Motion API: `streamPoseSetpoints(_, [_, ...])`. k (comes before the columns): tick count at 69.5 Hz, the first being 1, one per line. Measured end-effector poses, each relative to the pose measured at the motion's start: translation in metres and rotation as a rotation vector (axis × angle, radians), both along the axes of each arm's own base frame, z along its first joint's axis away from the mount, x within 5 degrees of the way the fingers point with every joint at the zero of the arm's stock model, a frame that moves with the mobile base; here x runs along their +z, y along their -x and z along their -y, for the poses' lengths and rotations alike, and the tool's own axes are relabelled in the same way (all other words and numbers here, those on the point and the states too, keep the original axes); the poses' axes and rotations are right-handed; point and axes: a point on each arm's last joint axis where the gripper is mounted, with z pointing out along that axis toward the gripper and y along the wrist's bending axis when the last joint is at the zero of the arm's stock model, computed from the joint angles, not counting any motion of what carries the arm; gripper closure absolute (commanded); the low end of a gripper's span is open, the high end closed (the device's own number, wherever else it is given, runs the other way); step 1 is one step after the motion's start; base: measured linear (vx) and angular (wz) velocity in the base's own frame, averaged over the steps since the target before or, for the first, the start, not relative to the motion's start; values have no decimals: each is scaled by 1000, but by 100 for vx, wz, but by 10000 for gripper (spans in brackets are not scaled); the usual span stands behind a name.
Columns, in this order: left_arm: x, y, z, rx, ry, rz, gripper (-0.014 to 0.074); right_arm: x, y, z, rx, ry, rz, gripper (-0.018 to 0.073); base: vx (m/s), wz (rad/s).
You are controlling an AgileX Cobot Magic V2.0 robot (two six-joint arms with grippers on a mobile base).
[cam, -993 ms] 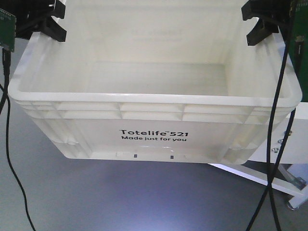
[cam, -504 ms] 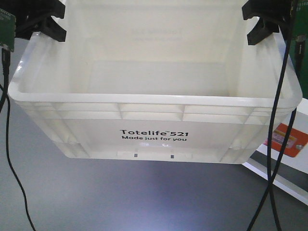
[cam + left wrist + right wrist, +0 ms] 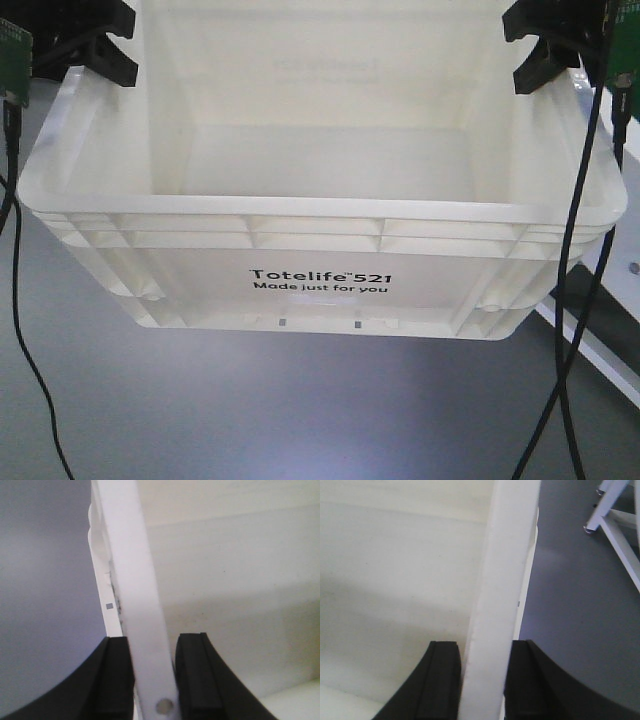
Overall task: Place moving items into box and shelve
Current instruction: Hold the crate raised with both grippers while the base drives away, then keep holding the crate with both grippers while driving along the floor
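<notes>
At the far left, a black cable (image 3: 14, 300) hangs past a green board (image 3: 14, 60) toward the grey floor (image 3: 300, 410). Just right of the board, your left hand (image 3: 115, 45) is closed narrow on the left rim of the box (image 3: 320, 208). In the left wrist view its two black fingers (image 3: 115, 675) press the white rim from both sides. The outer one is on the floor side and the inner one is over the pale interior. A small round hole (image 3: 162, 707) sits in the rim between them.

The box fills the middle of the front view. It hangs level between your two hands, its long side toward the camera, with grey floor below and beside it. The ribbed rim runs across the front, and under it you can read the black print (image 3: 320, 282) "Totelife 521 Made just for you". The part of the inside you can see is plain white wall and bottom.

At the upper right, your right hand (image 3: 525, 52) is closed the same way on the right rim. In the right wrist view one finger is inside the box and the other outside, both tight against the wall. A second cable (image 3: 575, 250) drops from that arm across the box's right corner. Beyond it, at the lower right, part of a white frame (image 3: 600, 345) stands on the floor, beside the box and apart from it.
</notes>
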Motion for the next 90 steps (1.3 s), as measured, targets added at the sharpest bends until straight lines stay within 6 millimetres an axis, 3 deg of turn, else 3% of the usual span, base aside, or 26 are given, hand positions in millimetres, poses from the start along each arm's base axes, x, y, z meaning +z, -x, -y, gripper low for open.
streamPoseSetpoints(90, [0,0,0,-1,4,-2,601,0,0,1,-1,5,2,564,11,71])
